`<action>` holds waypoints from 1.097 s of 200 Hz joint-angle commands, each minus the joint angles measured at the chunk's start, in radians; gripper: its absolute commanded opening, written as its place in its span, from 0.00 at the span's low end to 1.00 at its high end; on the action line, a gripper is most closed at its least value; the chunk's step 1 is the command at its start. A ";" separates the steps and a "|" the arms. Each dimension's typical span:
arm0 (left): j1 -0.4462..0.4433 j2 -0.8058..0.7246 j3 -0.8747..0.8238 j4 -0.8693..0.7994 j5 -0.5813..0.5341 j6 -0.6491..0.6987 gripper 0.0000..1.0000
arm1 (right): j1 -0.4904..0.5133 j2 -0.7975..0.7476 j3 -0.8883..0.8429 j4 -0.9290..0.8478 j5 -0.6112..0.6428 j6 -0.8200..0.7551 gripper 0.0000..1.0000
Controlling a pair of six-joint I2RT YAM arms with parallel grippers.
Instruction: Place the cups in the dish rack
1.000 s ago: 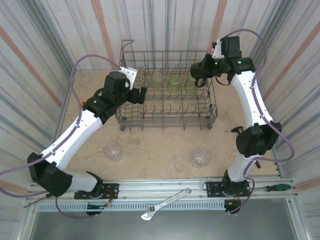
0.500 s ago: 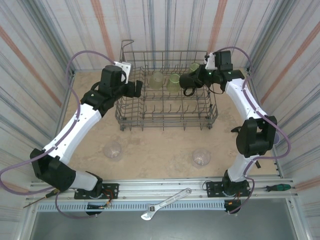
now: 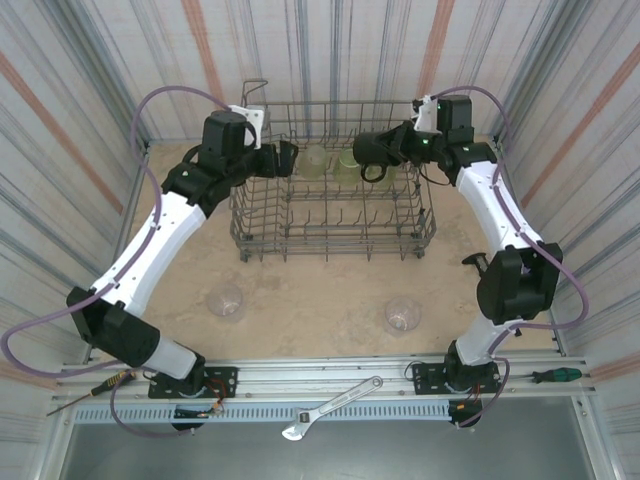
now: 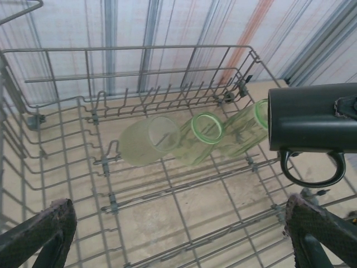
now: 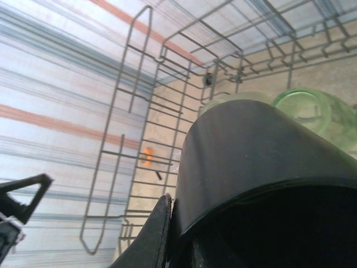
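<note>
The right pincer (image 3: 396, 148) is clenched on a black cup (image 4: 312, 117), which it holds on its side in the air above the far right part of the dish rack (image 3: 330, 240), with the cup's loop handle hanging down. Across from it, the left pincer (image 4: 178, 234) hangs released, fingers spread wide, over the rack's left end with nothing between them. Below the black cup, three cups lie tilted in a row along the rack's back section: a pale cup (image 4: 148, 139) on the left, then two yellow-green cups (image 4: 198, 137) side by side. In front of the rack, two clear cups (image 3: 226, 300) sit well apart on the beige tabletop (image 3: 310, 290), one before each arm. A wrench (image 3: 330, 408) lies on the near rail.
</note>
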State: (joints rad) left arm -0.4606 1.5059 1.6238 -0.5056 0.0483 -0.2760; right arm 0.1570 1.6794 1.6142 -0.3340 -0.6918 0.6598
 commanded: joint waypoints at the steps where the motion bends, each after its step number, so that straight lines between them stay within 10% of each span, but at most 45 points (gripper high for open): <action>1: 0.003 0.039 0.057 -0.031 0.068 -0.064 0.99 | -0.001 -0.062 -0.024 0.170 -0.110 0.063 0.00; 219: 0.181 0.282 -0.056 0.738 0.822 -0.734 0.99 | 0.013 0.090 -0.199 1.143 -0.419 0.708 0.00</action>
State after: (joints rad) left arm -0.2829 1.7618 1.5749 0.0769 0.7475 -0.9218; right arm 0.1585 1.7588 1.3811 0.6598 -1.0653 1.3025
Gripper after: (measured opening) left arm 0.986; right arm 0.106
